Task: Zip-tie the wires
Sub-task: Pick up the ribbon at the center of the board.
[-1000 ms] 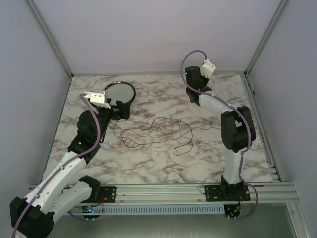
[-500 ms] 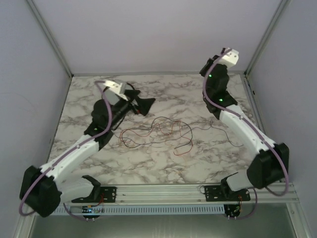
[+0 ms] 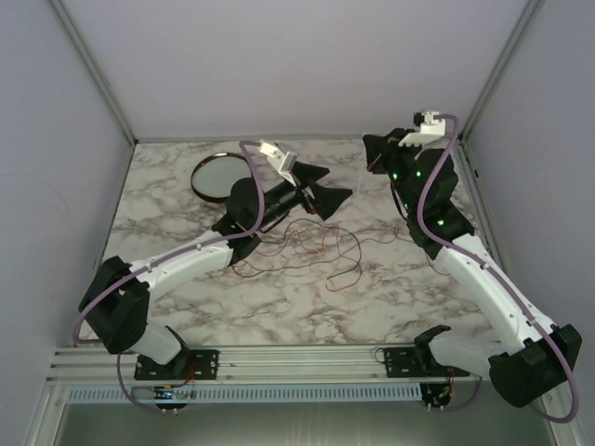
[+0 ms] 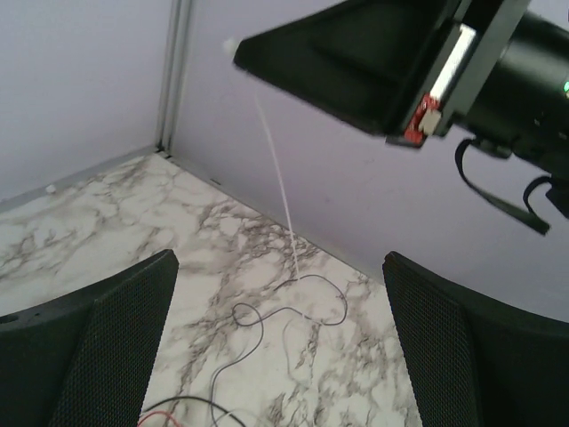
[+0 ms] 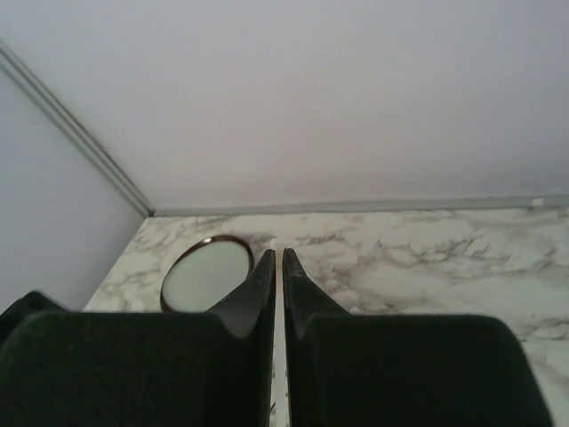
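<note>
You are holding your left end effector with its fingers spread wide and gripping nothing. It is hovering over the far middle of the surface, just past the far side of the wires. The wires are lying loose across the middle of the surface as a thin red and black tangle, with one black strand trailing toward the right edge.

Your right end effector is pinching a thin white zip tie between closed fingers, up near the far right corner. In the left wrist view the tie is hanging down from the fingertips toward a black wire loop. Whether it is touching that loop you cannot tell.

The round dark-rimmed dish is sitting by the far edge, toward the far left corner, apart from the wires.
</note>
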`<state>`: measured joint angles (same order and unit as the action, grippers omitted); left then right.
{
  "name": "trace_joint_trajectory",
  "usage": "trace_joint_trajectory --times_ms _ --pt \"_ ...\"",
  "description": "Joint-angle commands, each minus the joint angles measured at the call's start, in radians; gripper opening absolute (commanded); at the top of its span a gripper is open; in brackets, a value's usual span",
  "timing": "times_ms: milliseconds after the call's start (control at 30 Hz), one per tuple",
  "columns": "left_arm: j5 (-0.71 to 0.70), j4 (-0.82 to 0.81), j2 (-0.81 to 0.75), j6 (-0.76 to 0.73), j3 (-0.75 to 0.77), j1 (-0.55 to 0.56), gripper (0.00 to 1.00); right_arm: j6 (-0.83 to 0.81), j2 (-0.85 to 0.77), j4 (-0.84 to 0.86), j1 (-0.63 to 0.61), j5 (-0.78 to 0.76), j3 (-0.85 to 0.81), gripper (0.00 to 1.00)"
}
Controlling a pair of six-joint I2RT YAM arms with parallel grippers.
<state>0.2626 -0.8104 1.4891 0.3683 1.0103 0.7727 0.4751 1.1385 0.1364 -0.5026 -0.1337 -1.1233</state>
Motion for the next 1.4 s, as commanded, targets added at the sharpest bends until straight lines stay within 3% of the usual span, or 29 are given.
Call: trace_joint_trajectory --times_ms 0,200,300,400,667,767,1167,1333,1367 --pt "-0.027 -0.095 0.062 -0.014 0.079 0.051 1.00 0.058 -0.057 -0.027 -0.041 0.008 0.030 0.00" --pt "-0.084 -0.017 0.162 -0.087 0.181 0.092 0.99 0.089 -0.094 -0.030 -0.081 -0.003 0.065 0.00" --pt "-0.099 -0.008 0.195 -0.095 0.207 0.095 0.91 0.092 -0.111 -0.033 -0.095 -0.007 0.075 0.00" --pt "-0.113 0.008 0.211 -0.109 0.225 0.096 0.77 0.094 -0.123 -0.038 -0.100 -0.013 0.085 0.00" --pt "-0.113 0.014 0.210 -0.126 0.230 0.096 0.26 0.075 -0.139 -0.044 -0.101 -0.039 0.107 0.00" --pt "-0.095 0.023 0.205 -0.133 0.234 0.096 0.15 0.065 -0.131 -0.047 -0.101 -0.048 0.113 0.00" --pt "-0.103 0.027 0.214 -0.140 0.246 0.096 0.23 0.047 -0.107 -0.058 -0.106 -0.062 0.117 0.00" --pt "-0.096 0.032 0.219 -0.143 0.255 0.096 0.00 0.044 -0.105 -0.066 -0.106 -0.060 0.121 0.00" --pt "-0.096 0.032 0.218 -0.142 0.254 0.096 0.00 0.035 -0.106 -0.065 -0.106 -0.060 0.121 0.00"
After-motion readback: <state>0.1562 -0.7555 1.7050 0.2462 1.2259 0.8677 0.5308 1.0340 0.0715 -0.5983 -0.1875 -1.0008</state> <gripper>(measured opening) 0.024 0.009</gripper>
